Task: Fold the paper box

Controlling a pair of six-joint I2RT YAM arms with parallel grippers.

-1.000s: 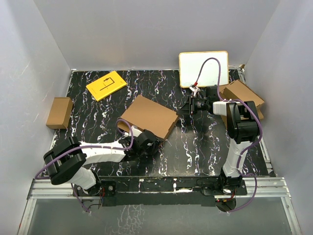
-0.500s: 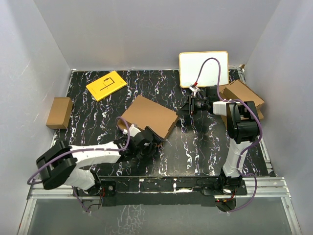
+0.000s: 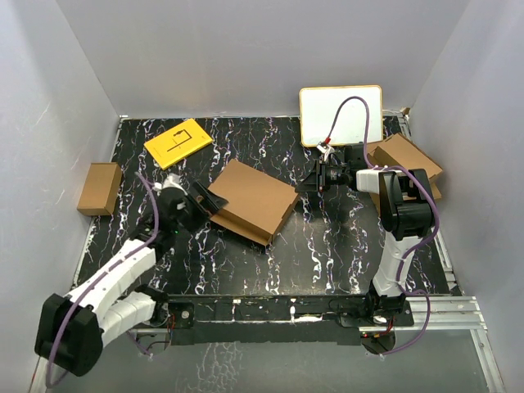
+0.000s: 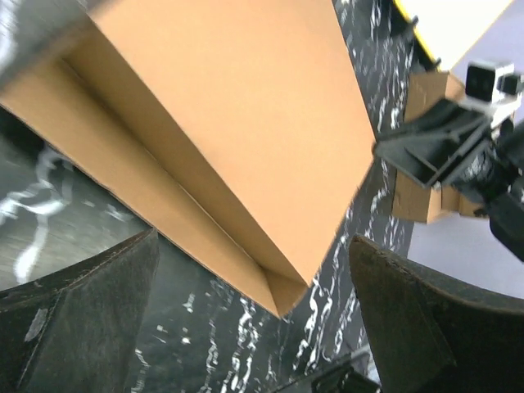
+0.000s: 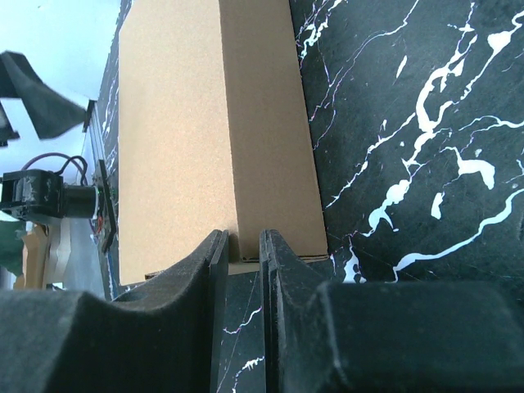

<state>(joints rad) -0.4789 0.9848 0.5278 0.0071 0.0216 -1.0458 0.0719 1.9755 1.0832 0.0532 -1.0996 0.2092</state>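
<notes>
From above, the shallow brown corrugated-cardboard paper box (image 3: 250, 199) sits central on the black marbled table (image 3: 344, 246), light yet stiff, I judge; left wrist, my left gripper (image 4: 252, 246) gapes wide by its corner edge, my likeliest hold; right wrist, my right gripper (image 5: 239, 246) is nearly closed at its rim.

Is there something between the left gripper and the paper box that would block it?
Nothing visible does. The left gripper is open and faces the left edge of the paper box, with only bare table between them.
</notes>
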